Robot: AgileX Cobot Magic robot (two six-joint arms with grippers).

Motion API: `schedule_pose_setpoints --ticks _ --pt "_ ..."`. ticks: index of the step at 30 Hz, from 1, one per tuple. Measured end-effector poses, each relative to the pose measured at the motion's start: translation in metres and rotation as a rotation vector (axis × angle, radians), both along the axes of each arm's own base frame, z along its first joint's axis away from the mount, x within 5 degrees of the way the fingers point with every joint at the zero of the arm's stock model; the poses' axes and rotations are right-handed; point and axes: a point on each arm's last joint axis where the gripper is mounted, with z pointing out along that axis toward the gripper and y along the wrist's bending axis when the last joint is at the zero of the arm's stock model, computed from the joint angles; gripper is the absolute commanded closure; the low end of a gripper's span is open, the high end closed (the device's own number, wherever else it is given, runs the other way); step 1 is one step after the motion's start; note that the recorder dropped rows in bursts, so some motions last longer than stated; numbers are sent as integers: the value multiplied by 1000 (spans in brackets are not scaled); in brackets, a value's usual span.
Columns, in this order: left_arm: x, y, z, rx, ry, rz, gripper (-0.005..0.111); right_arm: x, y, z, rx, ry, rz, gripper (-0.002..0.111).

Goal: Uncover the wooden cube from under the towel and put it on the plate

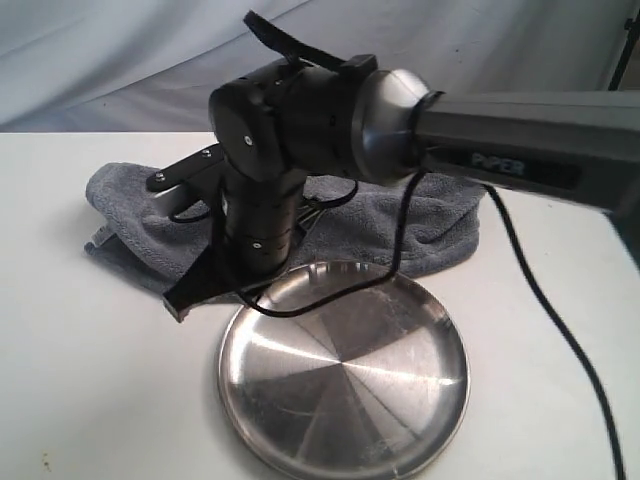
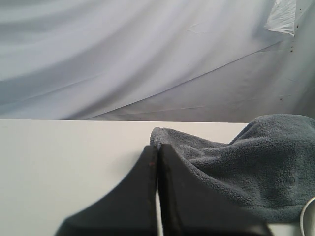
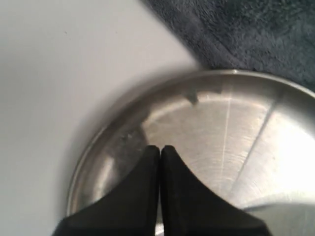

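The dark grey-blue towel (image 1: 400,225) lies rumpled on the white table, just behind the shiny steel plate (image 1: 345,370). No wooden cube shows in any view. My right gripper (image 1: 183,303) reaches in from the right and points down beside the plate's left rim, in front of the towel. In the right wrist view this gripper (image 3: 160,147) is shut and empty over the plate (image 3: 221,128), with the towel (image 3: 236,29) beyond. My left gripper (image 2: 158,146) is shut and empty, well above the table beside the towel's (image 2: 256,157) edge. It does not appear in the exterior view.
The right arm's thick body (image 1: 300,110) and black cable (image 1: 560,320) cross over the towel. A pale cloth backdrop (image 1: 120,50) hangs behind the table. A sliver of the plate rim (image 2: 309,216) shows in the left wrist view.
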Motion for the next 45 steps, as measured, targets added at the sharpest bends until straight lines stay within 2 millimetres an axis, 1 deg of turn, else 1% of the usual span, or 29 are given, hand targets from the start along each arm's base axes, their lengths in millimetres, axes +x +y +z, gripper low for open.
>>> schedule_pose_setpoints --ticks 3,4,6,7,8,9,10,11,13,14,15,20,24,26,30,34,37,41,45 --pt "0 0 0 0 0 0 105 -3 -21 -3 -9 -21 -28 108" --pt "0 0 0 0 0 0 105 0 -34 -5 -17 -18 -53 108" --pt "0 0 0 0 0 0 105 16 -70 -12 -41 -8 -138 108" --pt "0 0 0 0 0 0 105 31 -94 -16 -51 3 -208 108" --pt "0 0 0 0 0 0 105 39 -108 -17 -56 6 -246 108" --pt "0 0 0 0 0 0 105 54 -130 -19 -54 2 -311 108" --pt "0 0 0 0 0 0 105 61 -142 -18 -50 -8 -343 108" --pt "0 0 0 0 0 0 105 74 -162 -18 -39 -31 -396 108" --pt "0 0 0 0 0 0 105 86 -177 -15 -9 -71 -442 108" --pt "0 0 0 0 0 0 105 92 -179 -12 -3 -88 -450 108" --pt "0 0 0 0 0 0 105 100 -178 -10 7 -107 -452 108" --pt "0 0 0 0 0 0 105 148 -159 4 65 -188 -469 108" --pt "0 0 0 0 0 0 105 165 -148 6 79 -199 -478 108" --pt "0 0 0 0 0 0 105 169 -138 8 92 -206 -475 108" --pt "0 0 0 0 0 0 105 169 -109 15 128 -236 -430 108" --pt "0 0 0 0 0 0 105 163 -81 13 149 -243 -391 108" --pt "0 0 0 0 0 0 105 155 -63 11 155 -240 -358 108" --pt "0 0 0 0 0 0 105 143 -44 10 158 -235 -318 108" --pt "0 0 0 0 0 0 105 125 -18 9 164 -234 -255 108"
